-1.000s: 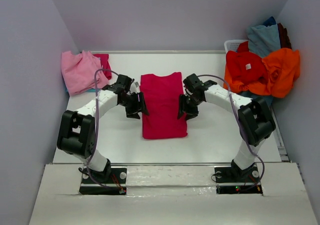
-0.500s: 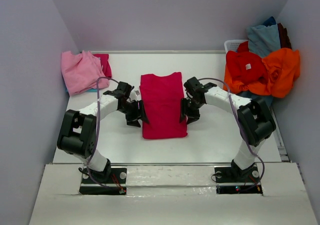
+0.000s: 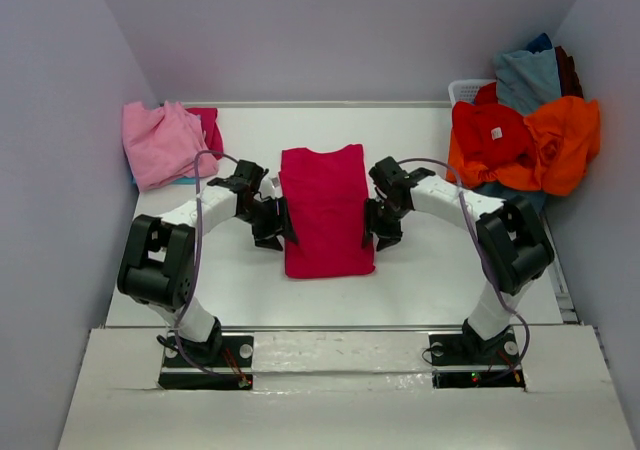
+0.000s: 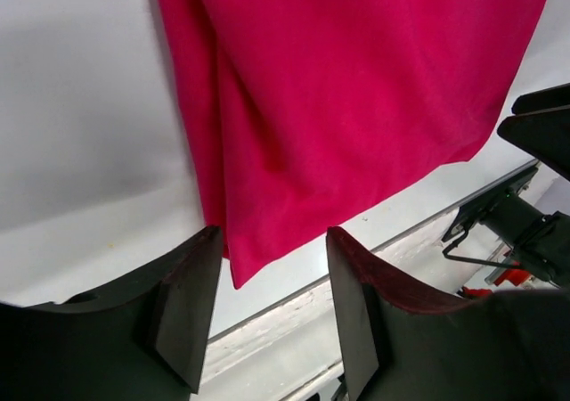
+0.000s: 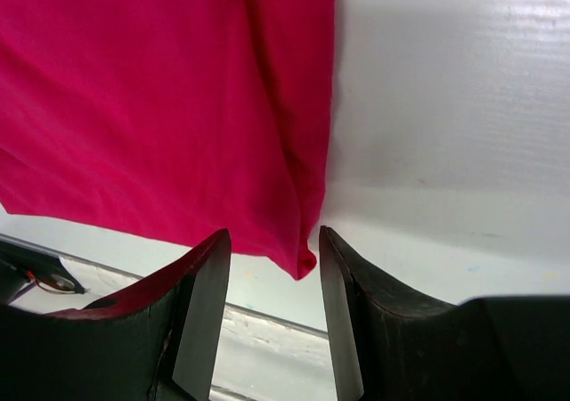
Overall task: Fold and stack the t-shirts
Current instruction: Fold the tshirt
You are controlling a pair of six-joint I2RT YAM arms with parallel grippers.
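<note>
straddling corners of crimson t-shirt (image 3: pixel 326 210): left fingers (image 4: pixel 185 305), right fingers (image 5: pixel 203 305), seemingly above.

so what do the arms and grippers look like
The left arm and right arm have white links, bulky black joints and black bases. A thin purplish cable loops along each. The left gripper and right gripper are black, each with two wedge-shaped fingers.
</note>
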